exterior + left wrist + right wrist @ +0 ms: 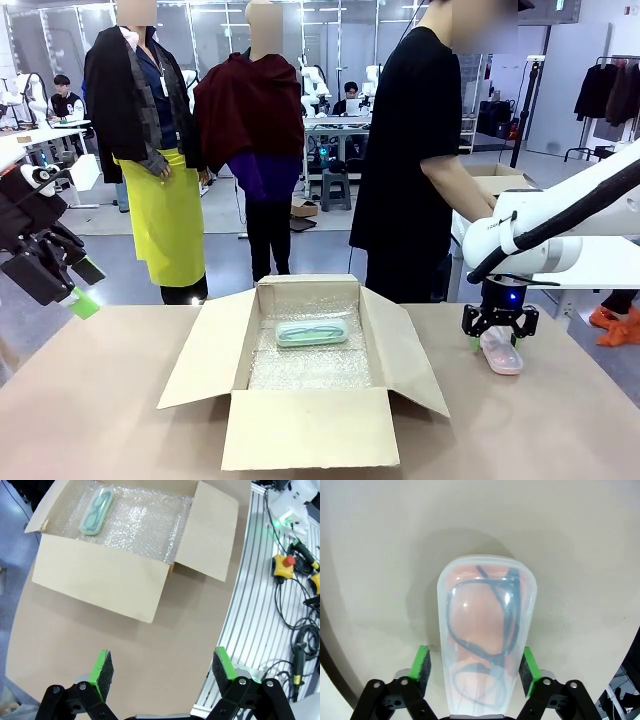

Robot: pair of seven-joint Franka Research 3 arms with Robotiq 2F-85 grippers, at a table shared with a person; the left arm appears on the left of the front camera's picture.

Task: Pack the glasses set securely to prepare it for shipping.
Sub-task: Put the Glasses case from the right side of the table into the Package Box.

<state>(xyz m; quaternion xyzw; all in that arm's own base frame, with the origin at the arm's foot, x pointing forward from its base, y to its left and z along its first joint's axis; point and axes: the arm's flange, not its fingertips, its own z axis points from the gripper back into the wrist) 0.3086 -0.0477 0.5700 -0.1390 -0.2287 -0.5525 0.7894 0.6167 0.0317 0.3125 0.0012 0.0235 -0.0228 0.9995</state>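
right pincer is closing on the pink case across its width on the tabletop, long axis along the fingers; box holding the mint case lies left; left pincer hangs released.

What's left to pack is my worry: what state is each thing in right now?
cardboard box: flaps open, lined with bubble wrap.
mint-green glasses case: closed, lying inside the box on the wrap.
pink glasses case: closed, on the table outside the box, between the right gripper's fingers, not yet gripped.
right gripper: closing on the pink glasses case.
left gripper: open, empty, above the table.
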